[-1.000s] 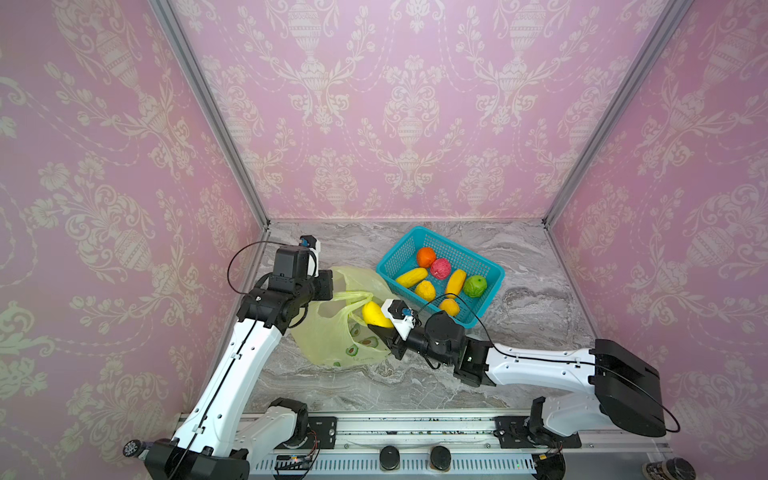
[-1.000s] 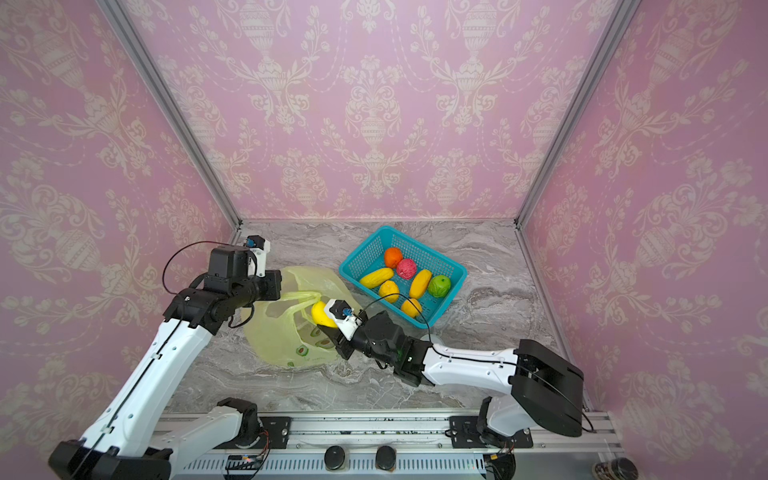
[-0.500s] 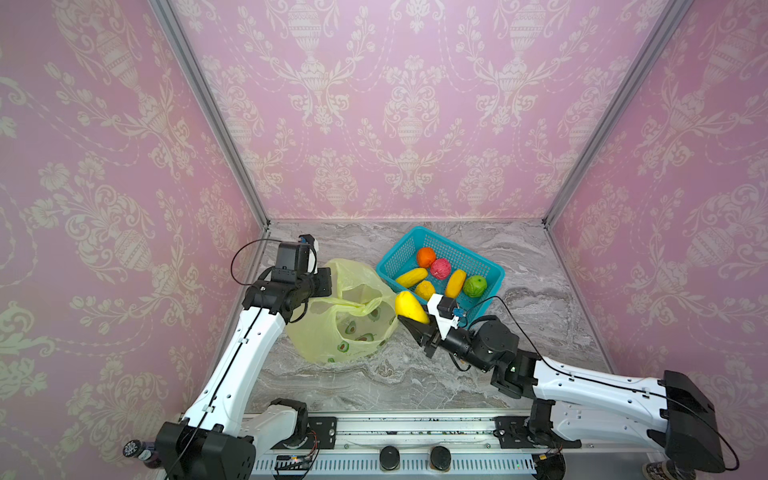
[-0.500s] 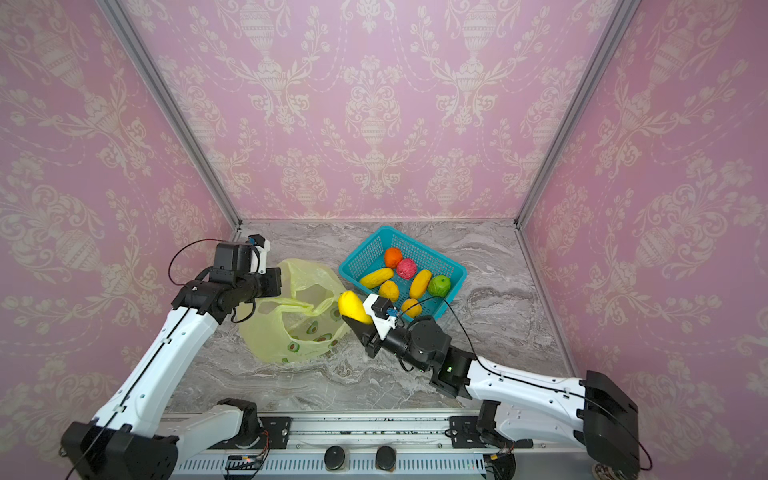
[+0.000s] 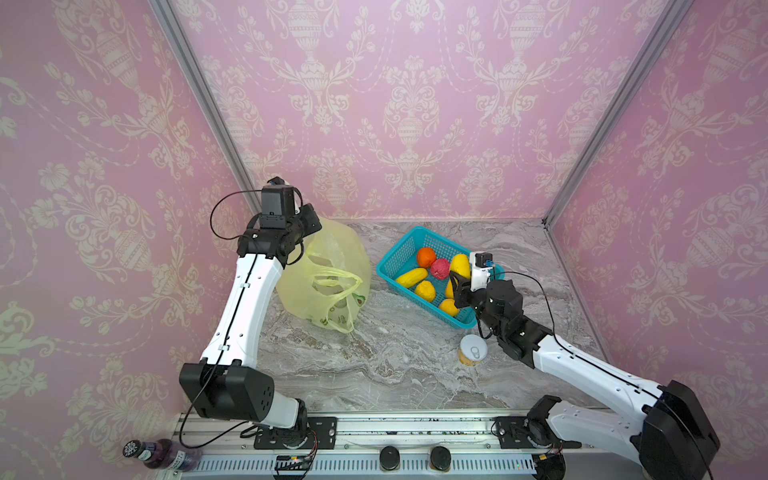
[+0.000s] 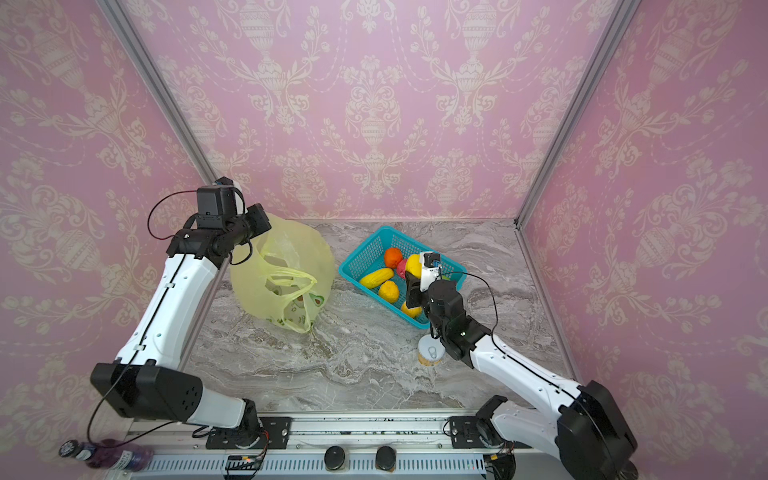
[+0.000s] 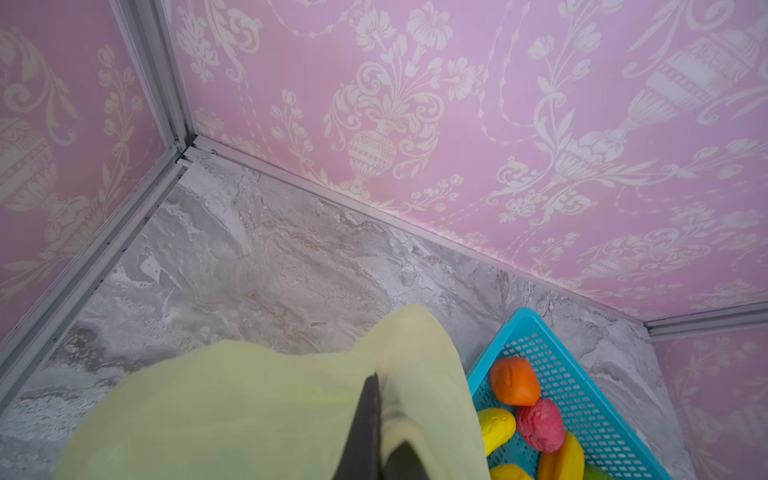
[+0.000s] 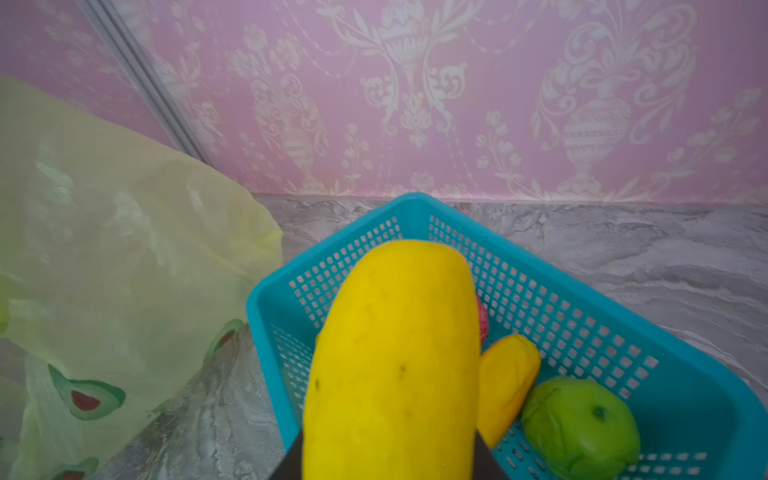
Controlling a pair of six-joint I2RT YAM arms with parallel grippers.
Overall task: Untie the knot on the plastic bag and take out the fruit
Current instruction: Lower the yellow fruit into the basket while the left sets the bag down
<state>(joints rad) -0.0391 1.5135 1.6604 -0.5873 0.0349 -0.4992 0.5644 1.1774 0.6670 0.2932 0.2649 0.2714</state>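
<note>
While right gripper [image 5: 464,277] clamps a yellow fruit [image 8: 395,353] over the teal basket [image 5: 398,252], left gripper [image 7: 382,436] is pinched tight on the plastic bag [image 5: 328,270].

Nearest: purple bottle [image 5: 160,453] lying by the front rail. Next is a white-lidded can [image 5: 473,351], upright on the marble table [image 5: 374,365] just beside the right forearm. Past it, right jaws sit either side of the yellow fruit, over the basket's near-right part. In the basket: orange fruit [image 5: 426,257], pink-red fruit [image 5: 439,268], green fruit [image 8: 582,419], plus several yellow and orange-yellow ones. Bag stands left of the basket, apart from it, handle loops [image 5: 338,286] drooping on its near face; can't tell if they're knotted. Farthest back, left jaws are together on the bag's upper far edge, film bunched between them, edge held up. Bag contents unclear.
</note>
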